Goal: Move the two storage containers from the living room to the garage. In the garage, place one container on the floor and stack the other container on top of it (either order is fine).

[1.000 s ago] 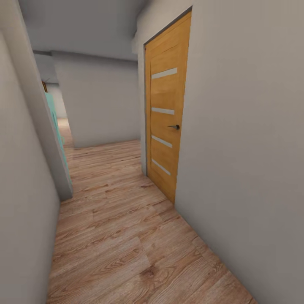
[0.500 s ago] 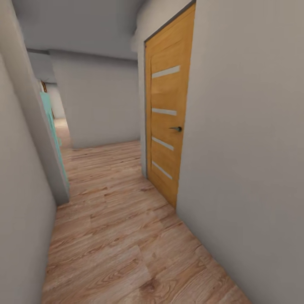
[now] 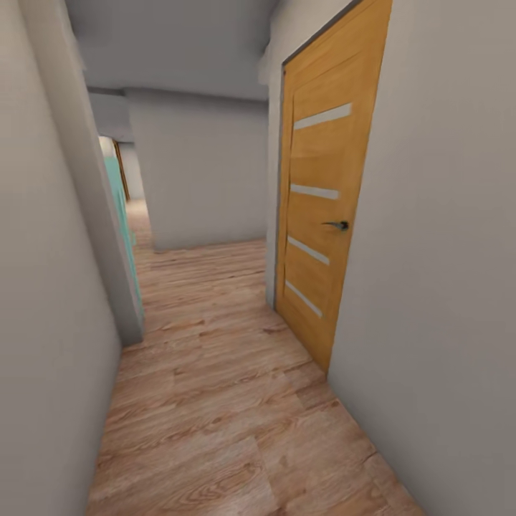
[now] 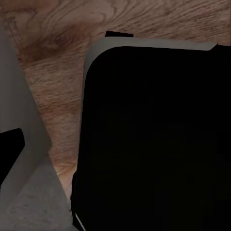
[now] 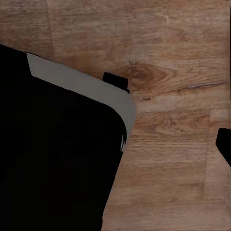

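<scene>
Currently in transit down a narrow hallway: grey wall [image 3: 43, 322] left, teal panel [image 3: 123, 215] past its corner, wood-plank floor [image 3: 215, 387] centre, closed oak door [image 3: 322, 215] with lever handle [image 3: 337, 225] right. No containers visible. Can't tell either gripper's state. Risk: base clipping the left wall corner [image 3: 132, 326] or door frame if steering drifts.

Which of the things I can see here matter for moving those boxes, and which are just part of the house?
For the job: nothing yet; the robot is in a hallway, no red-orange box in sight.

Just house: wooden door, shut, with its handle; wood-plank flooring; grey walls; teal edge.
</scene>
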`<state>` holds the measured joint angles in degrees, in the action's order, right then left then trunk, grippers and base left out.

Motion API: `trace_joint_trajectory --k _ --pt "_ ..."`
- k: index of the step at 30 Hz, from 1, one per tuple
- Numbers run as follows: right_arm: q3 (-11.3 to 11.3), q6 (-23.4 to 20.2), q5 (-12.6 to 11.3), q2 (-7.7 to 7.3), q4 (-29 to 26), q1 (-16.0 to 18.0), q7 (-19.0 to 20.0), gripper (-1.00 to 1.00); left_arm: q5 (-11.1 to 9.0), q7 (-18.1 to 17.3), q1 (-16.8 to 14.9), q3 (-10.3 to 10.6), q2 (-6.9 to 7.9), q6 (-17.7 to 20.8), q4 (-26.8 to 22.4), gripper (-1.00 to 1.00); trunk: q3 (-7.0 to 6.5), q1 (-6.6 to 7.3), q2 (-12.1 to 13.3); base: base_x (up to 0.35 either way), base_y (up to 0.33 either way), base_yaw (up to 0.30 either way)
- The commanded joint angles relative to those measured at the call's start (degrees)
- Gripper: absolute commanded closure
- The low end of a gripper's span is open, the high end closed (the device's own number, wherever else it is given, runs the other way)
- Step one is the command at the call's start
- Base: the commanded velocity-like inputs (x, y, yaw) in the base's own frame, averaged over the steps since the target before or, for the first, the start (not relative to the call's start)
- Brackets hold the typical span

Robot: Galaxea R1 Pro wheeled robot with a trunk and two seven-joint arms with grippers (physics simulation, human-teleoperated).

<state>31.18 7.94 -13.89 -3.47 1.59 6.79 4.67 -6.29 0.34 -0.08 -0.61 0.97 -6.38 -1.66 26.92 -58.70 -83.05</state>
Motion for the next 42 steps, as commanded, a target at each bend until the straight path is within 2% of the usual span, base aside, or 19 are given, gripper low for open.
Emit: trace_joint_trajectory --k 1,9,25,42 --pt "0.37 0.33 -0.61 -0.01 0.17 0.06 0.34 -1.00 -0.48 0.01 -0.01 -0.01 -0.01 -0.12 -0.01 -1.00 0.05 -0.03 -0.02 0.322 0.000 0.271" --pt "0.37 0.38 -0.61 -0.05 0.17 0.06 0.34 -1.00 -0.48 0.01 -0.01 -0.01 -0.01 -0.12 -0.01 -1.00 0.05 -0.03 -0.02 0.322 0.000 0.237" --pt "0.37 0.39 -0.71 -0.03 0.17 0.06 0.34 -1.00 -0.50 0.01 -0.01 -0.01 -0.01 -0.10 -0.01 -1.00 0.05 -0.03 -0.02 0.316 0.000 0.043" --pt "0.37 0.41 -0.75 -0.10 0.17 0.06 0.34 -1.00 -0.48 0.10 -0.01 -0.01 -0.01 -0.12 -0.01 -1.00 0.05 -0.03 -0.02 0.019 0.000 0.258"
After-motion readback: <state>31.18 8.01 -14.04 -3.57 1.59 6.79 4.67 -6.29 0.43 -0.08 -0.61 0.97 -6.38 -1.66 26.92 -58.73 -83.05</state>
